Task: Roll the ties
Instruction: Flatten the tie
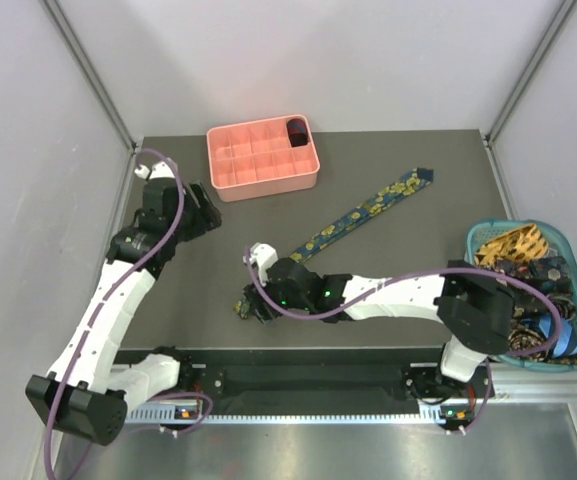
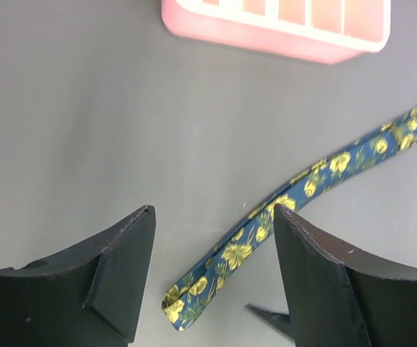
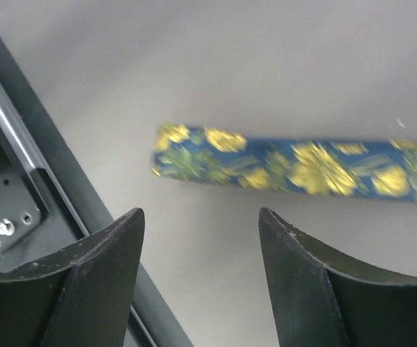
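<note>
A navy tie with yellow flowers (image 1: 368, 208) lies flat and unrolled, running diagonally from the table's back right to the near middle. My right gripper (image 1: 256, 303) hovers over its narrow near end, open and empty. In the right wrist view the tie (image 3: 287, 166) lies just beyond the open gripper (image 3: 199, 213). My left gripper (image 1: 213, 218) is open and empty at the left, apart from the tie. In the left wrist view the tie (image 2: 266, 224) passes between and beyond the open gripper (image 2: 214, 211), its folded end near the bottom. A dark maroon coil (image 1: 296, 131) sits in the tray's back right compartment.
The salmon-pink grid tray (image 1: 230, 165) stands at the back middle and shows in the left wrist view (image 2: 280, 29). A teal basket (image 1: 480, 238) with several loose ties stands at the right edge. The table's near edge and metal rail (image 3: 20, 144) lie close to the right gripper.
</note>
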### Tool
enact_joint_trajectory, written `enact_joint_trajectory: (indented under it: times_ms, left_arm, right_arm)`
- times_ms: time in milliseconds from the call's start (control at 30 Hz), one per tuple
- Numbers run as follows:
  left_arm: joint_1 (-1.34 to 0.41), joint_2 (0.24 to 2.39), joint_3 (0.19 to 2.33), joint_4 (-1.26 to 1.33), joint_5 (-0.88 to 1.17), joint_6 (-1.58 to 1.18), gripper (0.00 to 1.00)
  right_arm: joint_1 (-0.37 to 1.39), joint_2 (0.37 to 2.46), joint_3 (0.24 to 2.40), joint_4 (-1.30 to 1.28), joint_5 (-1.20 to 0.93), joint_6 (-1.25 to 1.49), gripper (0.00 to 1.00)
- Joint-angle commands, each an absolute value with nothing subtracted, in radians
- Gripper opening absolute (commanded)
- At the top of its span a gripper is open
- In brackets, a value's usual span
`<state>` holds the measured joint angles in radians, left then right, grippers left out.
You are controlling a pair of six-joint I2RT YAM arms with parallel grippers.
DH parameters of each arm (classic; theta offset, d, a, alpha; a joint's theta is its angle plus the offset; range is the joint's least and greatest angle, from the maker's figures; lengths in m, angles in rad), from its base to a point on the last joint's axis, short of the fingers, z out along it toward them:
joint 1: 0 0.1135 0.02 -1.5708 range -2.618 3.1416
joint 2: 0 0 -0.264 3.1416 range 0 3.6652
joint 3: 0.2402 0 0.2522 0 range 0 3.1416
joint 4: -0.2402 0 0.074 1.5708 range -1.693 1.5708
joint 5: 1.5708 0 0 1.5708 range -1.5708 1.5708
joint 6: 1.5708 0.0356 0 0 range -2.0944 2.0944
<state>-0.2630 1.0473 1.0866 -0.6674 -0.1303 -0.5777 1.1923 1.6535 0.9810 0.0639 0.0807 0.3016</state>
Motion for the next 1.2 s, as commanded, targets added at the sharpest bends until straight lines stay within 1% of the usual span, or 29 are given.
enact_joint_trajectory:
  times_ms: [0,367,633,733,767,833,867,900,933,967,1033,1133,1167]
  left_arm:
    - [-0.253,1.054,1.175,-0.765,-0.196,-0.589,0.71]
    - [-0.247,1.072,1.304,-0.850,-0.288,-0.557,0.70]
    - [-0.247,1.051,1.286,-0.844,-0.275,-0.525,0.70]
    - [-0.247,1.040,1.272,-0.838,-0.265,-0.519,0.70]
    - [-0.247,1.039,1.267,-0.838,-0.262,-0.517,0.70]
    - [-0.247,1.037,1.258,-0.830,-0.249,-0.512,0.71]
    - [-0.247,1.037,1.247,-0.827,-0.229,-0.511,0.71]
    - [-0.247,1.037,1.240,-0.821,-0.216,-0.509,0.71]
    - [-0.247,1.037,1.233,-0.809,-0.203,-0.503,0.71]
    - [-0.247,1.037,1.212,-0.799,-0.146,-0.496,0.71]
    - [-0.247,1.037,1.183,-0.775,-0.086,-0.486,0.71]
    - [-0.249,1.029,1.115,-0.724,-0.005,-0.505,0.71]
    - [-0.249,1.025,1.071,-0.686,0.030,-0.512,0.71]
  right_arm:
    - [1.235,1.716,1.094,0.083,0.126,0.262,0.66]
    - [1.289,1.907,1.302,-0.052,0.198,0.273,0.67]
    - [1.312,2.019,1.384,-0.135,0.218,0.342,0.65]
    - [1.316,2.039,1.374,-0.117,0.195,0.362,0.62]
    - [1.316,2.040,1.371,-0.112,0.193,0.367,0.55]
    - [1.318,2.036,1.365,-0.110,0.201,0.374,0.44]
    - [1.318,2.033,1.362,-0.107,0.201,0.379,0.35]
    - [1.318,2.029,1.353,-0.101,0.201,0.379,0.31]
    - [1.318,2.020,1.348,-0.092,0.199,0.380,0.25]
    - [1.319,2.014,1.341,-0.087,0.199,0.382,0.12]
    - [1.318,1.991,1.315,-0.065,0.184,0.384,0.01]
    - [1.305,1.933,1.250,-0.017,0.115,0.388,0.00]
    - [1.298,1.912,1.227,0.035,0.091,0.391,0.00]
